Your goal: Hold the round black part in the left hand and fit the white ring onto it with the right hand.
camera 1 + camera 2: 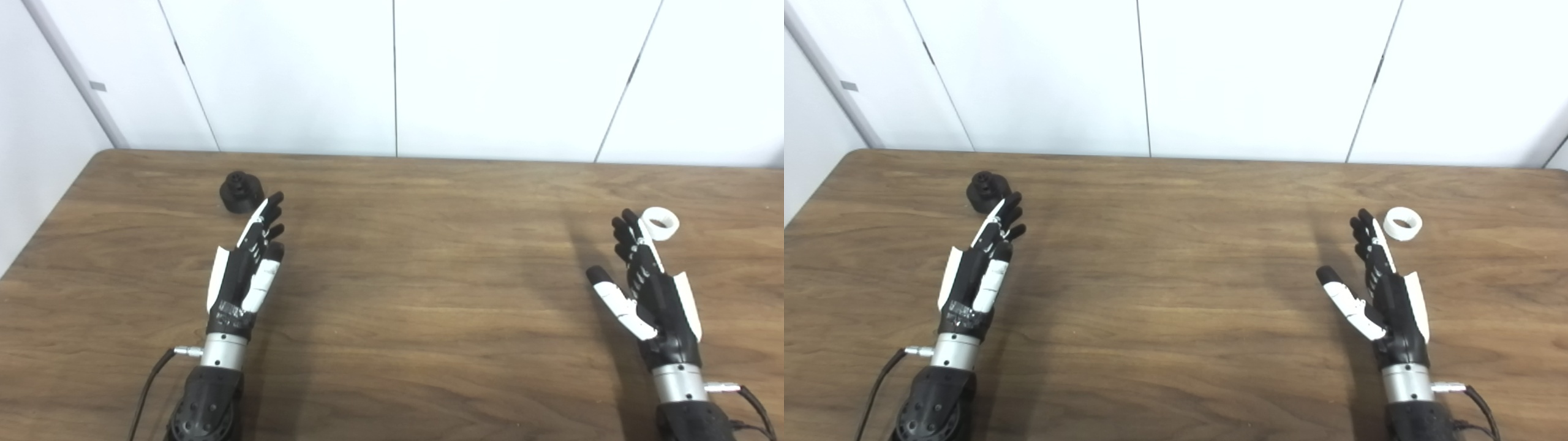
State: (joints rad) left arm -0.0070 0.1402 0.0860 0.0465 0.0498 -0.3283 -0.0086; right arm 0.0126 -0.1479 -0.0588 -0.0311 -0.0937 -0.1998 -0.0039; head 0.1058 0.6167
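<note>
Both hands sit low over the wooden table (pixel 392 306), empty — left hand (pixel 245 272) with fingers straight and spread, right hand (pixel 646 288) splayed wide, thumb out. Black part (pixel 240 191) just past the left fingertips; white ring (pixel 1402 223) just beyond the right fingertips, apart.

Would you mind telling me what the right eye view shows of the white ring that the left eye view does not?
Only the right eye view shows the white ring whole, apart from the right hand. Only the left eye view shows that hand's fingers overlapping the ring's edge. Both show the ring and the round black part lying on the table, and both hands, the left hand included, open and empty.
</note>
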